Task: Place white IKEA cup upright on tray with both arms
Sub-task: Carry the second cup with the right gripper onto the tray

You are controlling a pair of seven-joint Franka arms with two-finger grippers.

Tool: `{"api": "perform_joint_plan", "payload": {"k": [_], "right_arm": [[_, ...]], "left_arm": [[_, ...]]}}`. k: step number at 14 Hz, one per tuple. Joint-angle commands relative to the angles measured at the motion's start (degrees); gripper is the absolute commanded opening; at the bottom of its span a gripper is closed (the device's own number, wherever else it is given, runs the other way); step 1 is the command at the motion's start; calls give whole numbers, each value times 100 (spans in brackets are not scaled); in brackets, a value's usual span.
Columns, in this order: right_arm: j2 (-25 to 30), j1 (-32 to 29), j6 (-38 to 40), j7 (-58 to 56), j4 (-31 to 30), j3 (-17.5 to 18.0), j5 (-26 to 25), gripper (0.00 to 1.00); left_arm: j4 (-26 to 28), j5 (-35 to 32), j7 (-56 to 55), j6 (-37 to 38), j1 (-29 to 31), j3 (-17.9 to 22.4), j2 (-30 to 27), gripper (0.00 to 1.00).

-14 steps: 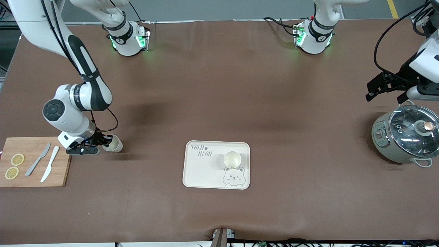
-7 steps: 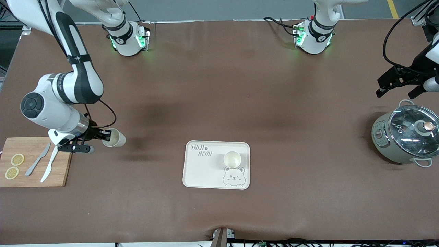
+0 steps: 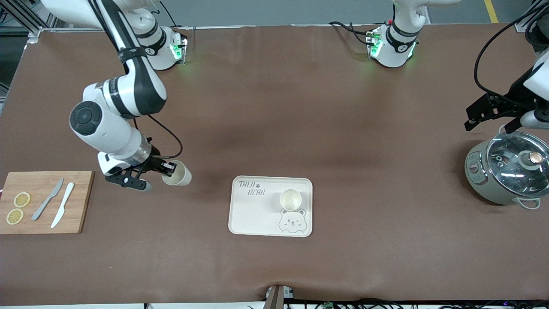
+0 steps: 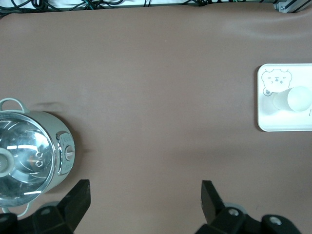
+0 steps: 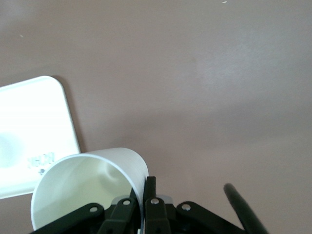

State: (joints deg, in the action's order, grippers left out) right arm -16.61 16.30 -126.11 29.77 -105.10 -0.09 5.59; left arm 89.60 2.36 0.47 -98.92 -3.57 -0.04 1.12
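Note:
A white cup hangs tilted over the bare table between the cutting board and the tray, nearer the right arm's end. My right gripper is shut on its rim, one finger inside the wall and one outside; the cup fills the right wrist view beside the tray's corner. The cream tray lies mid-table with another white cup upright on it. My left gripper hangs open and empty over the table beside the pot, with the tray and its cup farther off.
A wooden cutting board with two knives and two lemon slices lies at the right arm's end. A grey pot with a glass lid stands at the left arm's end, under the left wrist.
The right arm has lifted the cup from beside the cutting board and carried it toward the tray. The left gripper has shifted slightly above the pot and stayed open.

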Motion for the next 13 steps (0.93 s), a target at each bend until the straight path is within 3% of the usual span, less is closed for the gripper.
{"api": "perform_joint_plan", "payload": {"k": [1,6,13], "right_arm": [[-307,284,51,615,401,-61,91,0],[-1106,874,7,1889,1358,-61,48,0],[-2091,1358,-502,2884,2124,-88,-5,0]], "left_arm": [[-338,27,68,197,-3,-23,240,100],[-329,27,76,197,-38,-23,249,100],[-321,19,103,197,-47,-23,284,100]]}}
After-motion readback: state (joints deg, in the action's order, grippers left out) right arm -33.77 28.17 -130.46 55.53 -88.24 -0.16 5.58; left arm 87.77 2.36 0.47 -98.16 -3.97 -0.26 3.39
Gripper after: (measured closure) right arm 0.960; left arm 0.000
